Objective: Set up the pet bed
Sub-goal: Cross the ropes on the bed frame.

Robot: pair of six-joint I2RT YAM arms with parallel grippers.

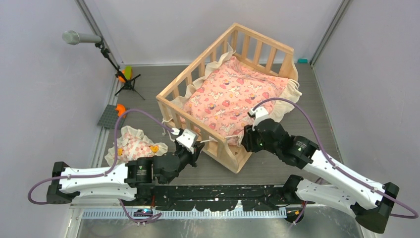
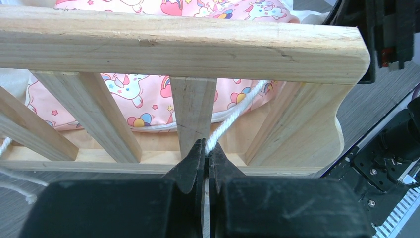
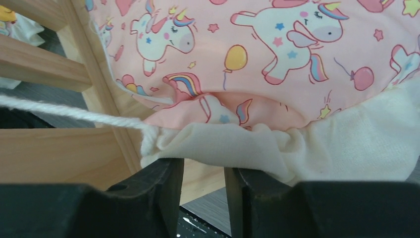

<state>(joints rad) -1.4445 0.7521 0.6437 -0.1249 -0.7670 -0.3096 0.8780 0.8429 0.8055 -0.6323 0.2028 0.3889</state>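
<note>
1. Both arms reach in from the near edge. The left arm (image 1: 94, 178) goes to the bed's near rail and the right arm (image 1: 337, 173) to its near right corner, probably so each can work one end of the same tie.
2. The pet bed (image 1: 262, 38) stands mid-table, turned cornerwise, well beyond the arm bases.
3. The pink cushion (image 1: 233, 96) lies inside it and looks seated, so I'd guess fastening is what remains.
4. A small pillow (image 1: 133, 146) lies on the table (image 1: 317, 114) left of the bed, not yet placed.
5. The left gripper (image 2: 205, 153) is pressed together on a white cord (image 2: 233, 119) just outside the slats. The cord passes between two slats towards the cushion. The left wrist view shows this pinch best; from overhead the cord is also visible at the fingertips.
6. The right gripper (image 3: 204, 171) has its fingers spread partway. The cream frill (image 3: 247, 144) drapes over their tips, apparently unclamped. The right wrist view shows most clearly the cord joining that frill.
</note>
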